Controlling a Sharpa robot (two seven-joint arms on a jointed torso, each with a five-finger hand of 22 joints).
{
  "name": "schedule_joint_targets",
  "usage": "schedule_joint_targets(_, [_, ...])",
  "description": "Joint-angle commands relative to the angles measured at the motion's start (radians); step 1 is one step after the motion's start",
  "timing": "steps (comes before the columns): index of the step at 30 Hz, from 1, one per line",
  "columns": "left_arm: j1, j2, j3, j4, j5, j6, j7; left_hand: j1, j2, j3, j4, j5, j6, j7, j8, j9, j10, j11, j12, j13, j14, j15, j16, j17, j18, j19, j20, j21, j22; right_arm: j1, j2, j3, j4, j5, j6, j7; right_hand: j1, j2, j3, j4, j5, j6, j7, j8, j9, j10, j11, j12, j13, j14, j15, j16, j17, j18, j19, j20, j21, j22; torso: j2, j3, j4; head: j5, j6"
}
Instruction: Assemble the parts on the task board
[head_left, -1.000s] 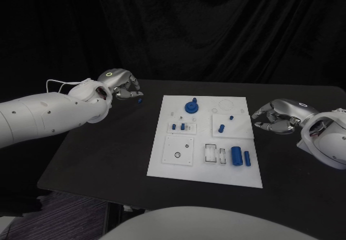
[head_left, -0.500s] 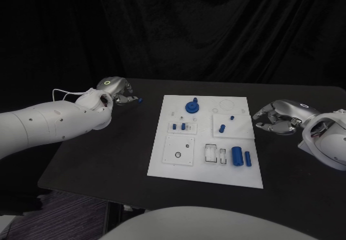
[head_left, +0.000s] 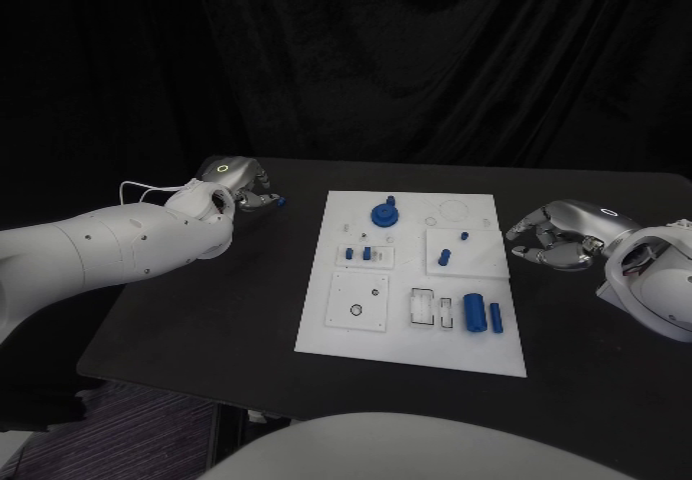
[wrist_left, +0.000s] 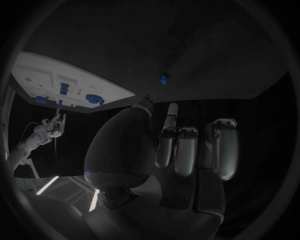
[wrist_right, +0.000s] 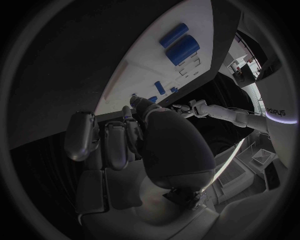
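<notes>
Reaching toward a small blue part (head_left: 280, 200) that lies on the counter (head_left: 216, 300) just off the task board's (head_left: 346, 335) far left corner, the left hand (head_left: 245, 185) hovers close by it with fingers curled and nothing in them. This looks like the pick-up step: the part is not yet held. The right hand (head_left: 555, 240) waits beside the board's right edge, fingers curled in, holding nothing. Other blue parts (head_left: 480, 313) already lie or stand on the board. Next the left hand likely must lower and pinch the loose part cleanly, then carry it to its socket
</notes>
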Motion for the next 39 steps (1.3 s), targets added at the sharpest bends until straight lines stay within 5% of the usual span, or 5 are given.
schedule_joint_targets(1, [-0.009,0.015,0.001,-0.023,0.036,0.007,0.038,0.01,0.001,0.002,-0.003,0.006,0.0,0.005,-0.004,-0.001,0.108,0.007,0.003,0.263,0.107,0.008,0.003,0.263,-0.007,0.028,0.009,-0.002,0.213,-0.002,-0.001,0.001,0.0,-0.002,0.006,-0.003,0.006,0.006,0.003,0.003,-0.003,-0.002,0.0,-0.001,-0.001,-0.005,0.001,-0.004,-0.001,0.031,-0.003,-0.003,0.001,0.005,-0.001,-0.004,-0.004,0.163,0.0,0.0003,-0.0001,-0.002,0.0])
schedule_joint_targets(19, [-0.05,0.107,0.001,-0.161,0.052,-0.008,0.095,0.04,0.009,0.011,-0.02,0.055,0.028,-0.002,0.001,0.004,0.108,0.002,0.003,0.263,0.107,0.004,0.003,0.263,-0.005,0.024,0.008,-0.008,0.211,-0.004,-0.007,0.001,0.005,-0.002,0.006,0.0,0.006,0.007,0.003,0.004,-0.003,0.002,0.002,0.002,0.0,-0.005,0.002,-0.005,-0.001,0.031,-0.002,-0.003,0.001,0.006,-0.001,-0.003,-0.005,0.163,0.0,0.0002,-0.0002,-0.007,0.0])
schedule_joint_targets(39, [-0.076,0.175,0.002,-0.254,0.052,-0.009,0.116,0.073,0.022,0.027,-0.048,0.077,0.054,-0.011,0.01,0.016,0.108,-0.006,0.003,0.263,0.107,-0.002,0.003,0.263,-0.004,0.019,0.003,-0.014,0.209,-0.004,-0.008,0.001,0.009,-0.002,0.009,0.001,0.006,0.008,0.002,0.004,-0.002,0.009,0.003,0.005,0.001,-0.006,0.003,-0.005,-0.002,0.03,-0.001,-0.005,-0.001,0.006,-0.002,-0.003,-0.006,0.163,0.0,-0.0006,0.0002,-0.01,0.0])
